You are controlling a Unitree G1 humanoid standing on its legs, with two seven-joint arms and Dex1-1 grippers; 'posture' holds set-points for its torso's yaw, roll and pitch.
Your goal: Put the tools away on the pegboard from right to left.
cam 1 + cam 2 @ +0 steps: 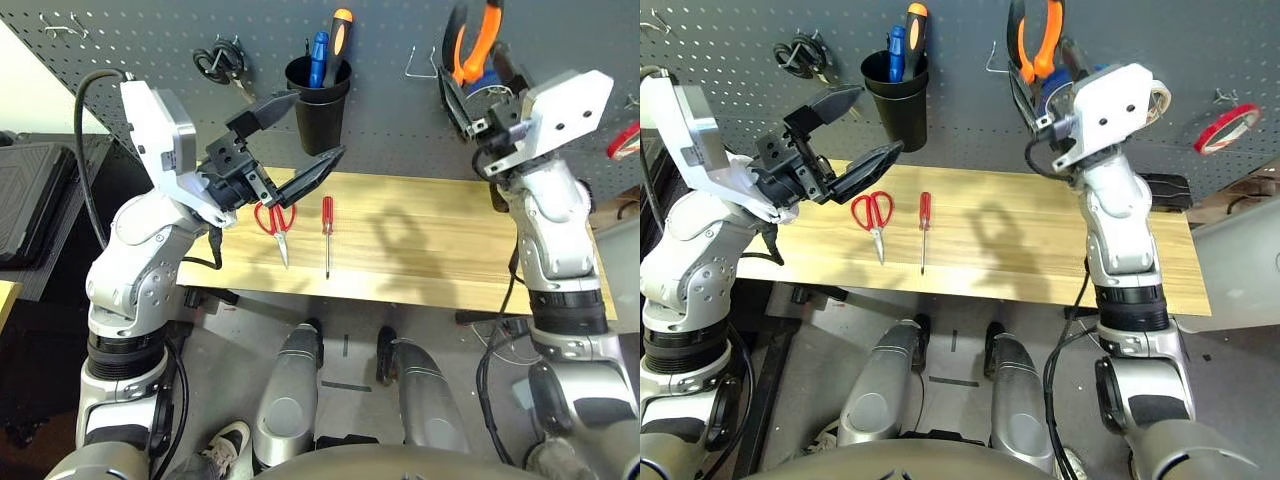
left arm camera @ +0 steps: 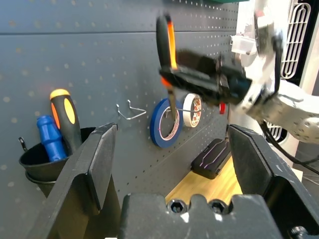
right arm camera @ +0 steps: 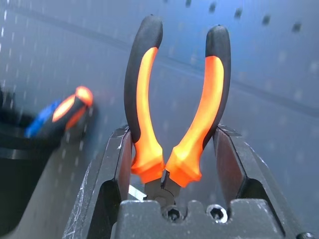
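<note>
My right gripper (image 1: 470, 88) is shut on the orange-and-black pliers (image 3: 174, 99) and holds them handles-up against the dark grey pegboard (image 1: 390, 130), right of an empty metal hook (image 1: 420, 65). The red-handled scissors (image 1: 275, 220) and the slim red-handled screwdriver (image 1: 327, 225) lie side by side on the wooden table (image 1: 430, 250). The thin red tape ring (image 1: 1227, 128) hangs on the pegboard at the far right. My left gripper (image 1: 295, 140) is open and holds nothing. It hovers above the scissors, in front of the black cup (image 1: 318, 105).
The cup holds a blue-handled (image 1: 318, 55) and an orange-and-black-handled screwdriver (image 1: 340, 30). Black-handled scissors (image 1: 222, 65) hang at the upper left. Blue tape (image 2: 166, 122) and white tape (image 2: 192, 110) hang behind the pliers. A black case (image 1: 1165, 190) lies at the table's back right.
</note>
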